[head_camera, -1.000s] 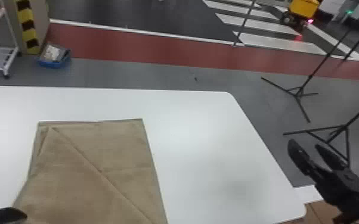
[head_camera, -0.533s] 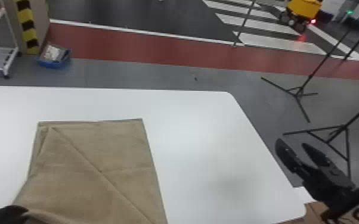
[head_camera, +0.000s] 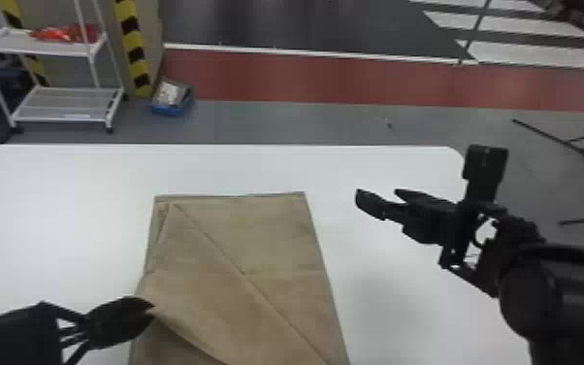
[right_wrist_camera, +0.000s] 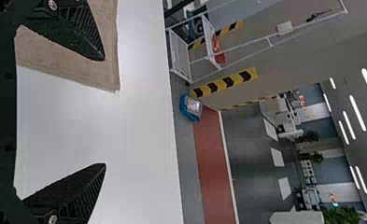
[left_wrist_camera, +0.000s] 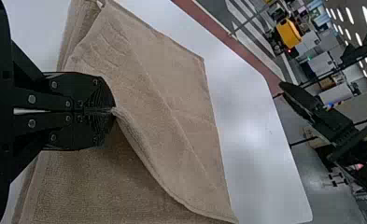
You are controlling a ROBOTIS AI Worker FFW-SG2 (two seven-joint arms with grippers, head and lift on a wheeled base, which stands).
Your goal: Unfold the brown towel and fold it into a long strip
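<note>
The left tool (head_camera: 150, 308) pinches tight; the right tool (head_camera: 377, 193) gapes.

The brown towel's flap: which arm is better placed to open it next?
Left, I judge: the left gripper is shut on the flap's edge, while the right gripper hangs open beside the towel.

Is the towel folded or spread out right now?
Folded: the towel lies in overlapping layers, with a diagonal edge across it and one flap lifted.

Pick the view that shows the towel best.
Left wrist view. It's closest to the towel and shows its lifted edge in the left gripper. The head view shows the diagonal fold but cuts off the near side; the right wrist view shows one corner, past the right gripper.
</note>
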